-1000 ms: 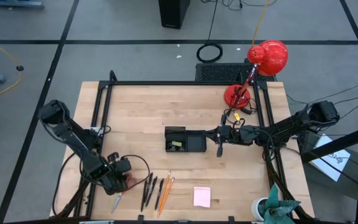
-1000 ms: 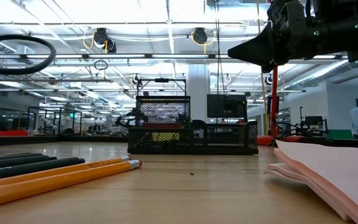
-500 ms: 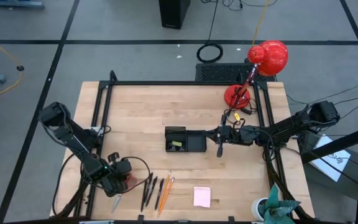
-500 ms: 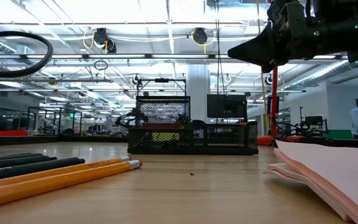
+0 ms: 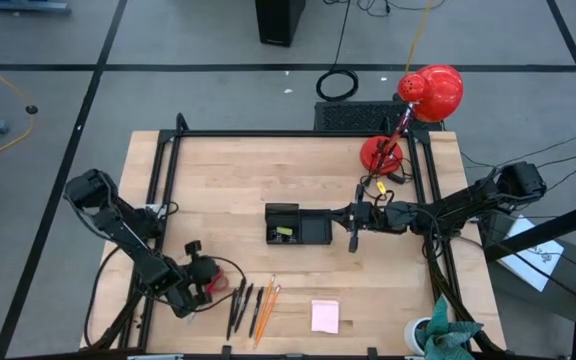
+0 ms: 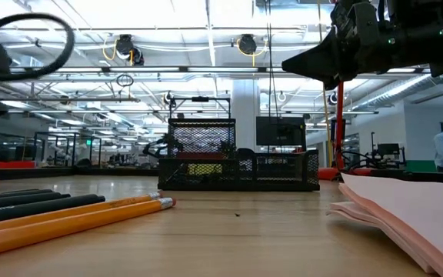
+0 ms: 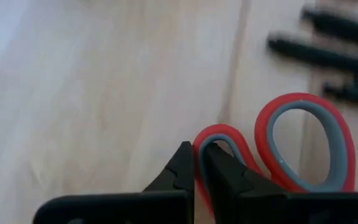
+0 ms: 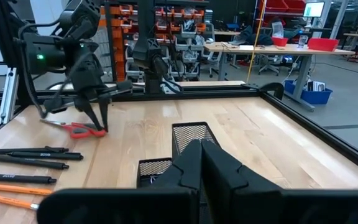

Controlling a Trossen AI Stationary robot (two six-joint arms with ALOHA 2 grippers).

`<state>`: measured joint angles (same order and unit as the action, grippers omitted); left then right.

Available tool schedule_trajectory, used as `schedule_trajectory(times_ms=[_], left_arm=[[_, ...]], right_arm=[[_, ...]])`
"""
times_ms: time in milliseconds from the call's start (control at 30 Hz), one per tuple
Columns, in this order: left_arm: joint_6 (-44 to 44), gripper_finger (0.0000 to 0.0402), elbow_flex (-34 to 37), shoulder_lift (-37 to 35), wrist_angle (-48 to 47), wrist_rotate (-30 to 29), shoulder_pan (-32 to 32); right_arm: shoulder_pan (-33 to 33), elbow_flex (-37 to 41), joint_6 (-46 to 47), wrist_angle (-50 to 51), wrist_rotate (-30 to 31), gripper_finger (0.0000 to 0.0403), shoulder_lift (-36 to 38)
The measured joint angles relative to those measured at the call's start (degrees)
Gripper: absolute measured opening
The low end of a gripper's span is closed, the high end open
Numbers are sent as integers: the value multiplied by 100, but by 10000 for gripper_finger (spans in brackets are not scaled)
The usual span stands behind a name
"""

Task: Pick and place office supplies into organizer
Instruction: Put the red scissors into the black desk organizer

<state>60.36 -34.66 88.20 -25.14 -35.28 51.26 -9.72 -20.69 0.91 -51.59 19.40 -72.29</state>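
Table (image 5: 298, 170): light wooden top inside a black frame; we count the following on it.

Left gripper (image 7: 196, 163): near the front left corner of the table. We see its two dark fingers (image 7: 180, 168) pinched on the rim of the smaller red handle loop of the red-handled scissors (image 7: 303, 146). The right wrist view shows the tips down at the handles, with the scissors lying flat on the wood, blades toward the left edge.

Dark pens (image 5: 239, 305): four, lying side by side along the front edge, just beside the scissors on the side away from the left edge.

Orange pencils (image 5: 264, 308): two, next to the pens, roughly parallel to them.

Pale pink sticky-note pad (image 5: 325, 316): flat near the middle of the front edge, apart from the pencils.

Organizer (image 5: 298, 226): black mesh tray at the centre of the table, its taller section toward the left edge. A small yellow item (image 5: 285, 233) sits in that section; we cannot quite make out what it is.

Right gripper (image 5: 353, 238): hanging just beside the organizer's end that faces the right edge, fingers (image 8: 188, 167) clenched together on nothing.

Red desk lamp (image 5: 413, 115): standing at the back right corner
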Motion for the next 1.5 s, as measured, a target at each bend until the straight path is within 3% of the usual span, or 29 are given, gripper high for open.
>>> schedule_trajectory(times_ms=[233,367,767,1000,1200,1500], left_arm=[[-1209,15,-18,-26,554,-854,-351],[-2663,14,-23,-30,1288,-1294,-613],[-7460,12,-876,-397,3299,-1635,-2113],[-9424,14,-1409,-395,4265,-1686,-3171],[-10593,19,-1536,-395,5627,-987,-4014],[-10131,13,-1696,-402,5854,254,-4951]], right_arm=[[-2,0,35,-8,0,4,0],[0,0,45,-3,0,4,1],[0,0,37,1,0,4,0],[-1,0,-3,1,0,4,0],[0,0,-7,4,0,4,0],[0,0,-52,8,0,4,0]])
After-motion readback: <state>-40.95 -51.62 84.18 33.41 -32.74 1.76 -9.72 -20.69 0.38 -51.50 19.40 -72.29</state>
